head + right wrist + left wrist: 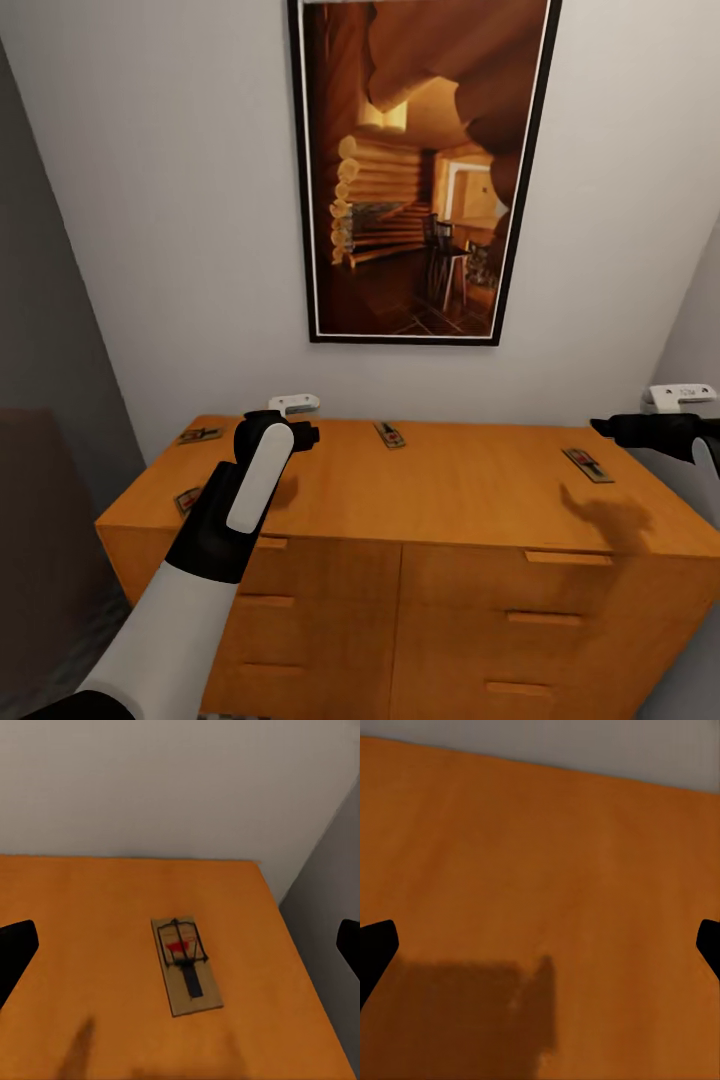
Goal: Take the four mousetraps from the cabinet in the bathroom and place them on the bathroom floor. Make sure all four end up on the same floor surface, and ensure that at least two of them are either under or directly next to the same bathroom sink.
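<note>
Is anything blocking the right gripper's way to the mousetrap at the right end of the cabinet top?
Nothing visible does. The mousetrap lies apart from the others on the cabinet top, and in the right wrist view it sits between the wide-open fingertips of the right gripper with bare wood around it.

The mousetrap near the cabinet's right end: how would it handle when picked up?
The mousetrap looks like a stiff flat slab, so probably rigid and light. Lying flush on the cabinet, its thin edges may be hard to pinch; it likely slides rather than tips.
</note>
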{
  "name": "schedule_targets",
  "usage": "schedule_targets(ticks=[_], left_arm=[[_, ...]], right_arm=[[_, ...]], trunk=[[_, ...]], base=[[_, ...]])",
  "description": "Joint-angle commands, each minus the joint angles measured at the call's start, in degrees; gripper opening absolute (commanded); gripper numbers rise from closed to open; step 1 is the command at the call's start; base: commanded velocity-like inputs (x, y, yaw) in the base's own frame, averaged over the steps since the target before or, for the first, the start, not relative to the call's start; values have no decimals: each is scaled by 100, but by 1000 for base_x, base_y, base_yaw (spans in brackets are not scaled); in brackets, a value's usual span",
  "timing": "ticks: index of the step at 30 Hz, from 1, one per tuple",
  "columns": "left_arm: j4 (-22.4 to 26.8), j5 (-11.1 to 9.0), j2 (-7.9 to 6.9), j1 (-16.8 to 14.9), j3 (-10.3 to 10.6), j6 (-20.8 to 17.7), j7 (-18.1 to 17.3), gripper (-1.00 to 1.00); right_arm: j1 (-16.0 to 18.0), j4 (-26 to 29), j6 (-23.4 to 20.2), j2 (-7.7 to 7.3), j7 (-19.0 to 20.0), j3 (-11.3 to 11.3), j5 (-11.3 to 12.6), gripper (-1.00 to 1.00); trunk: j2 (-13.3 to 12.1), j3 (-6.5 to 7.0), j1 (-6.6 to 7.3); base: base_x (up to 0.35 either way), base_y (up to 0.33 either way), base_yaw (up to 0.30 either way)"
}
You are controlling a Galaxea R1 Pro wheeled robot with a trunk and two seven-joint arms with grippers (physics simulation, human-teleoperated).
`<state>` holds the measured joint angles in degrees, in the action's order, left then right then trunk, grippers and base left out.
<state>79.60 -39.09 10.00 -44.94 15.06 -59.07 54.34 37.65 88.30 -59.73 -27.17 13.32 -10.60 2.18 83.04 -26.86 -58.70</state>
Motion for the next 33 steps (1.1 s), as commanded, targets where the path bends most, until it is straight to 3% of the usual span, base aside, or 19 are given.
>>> schedule_targets(ticks=[1, 22, 33], left_arm=[[4, -53, 0, -6, 4, -17, 60, 100], [32, -54, 0, -5, 5, -17, 68, 100], [45, -60, 0, -6, 5, -23, 68, 100]], right_arm=[[5, 4, -27, 1, 1, -3, 20, 100], [5, -27, -27, 9, 34, 12, 77, 100], [5, -733, -27, -2, 106, 7, 118, 100]], trunk=[[4, -7, -3], [4, -7, -3], [4, -7, -3]], base=[[243, 0, 0], [43, 0, 0], [1, 0, 0]])
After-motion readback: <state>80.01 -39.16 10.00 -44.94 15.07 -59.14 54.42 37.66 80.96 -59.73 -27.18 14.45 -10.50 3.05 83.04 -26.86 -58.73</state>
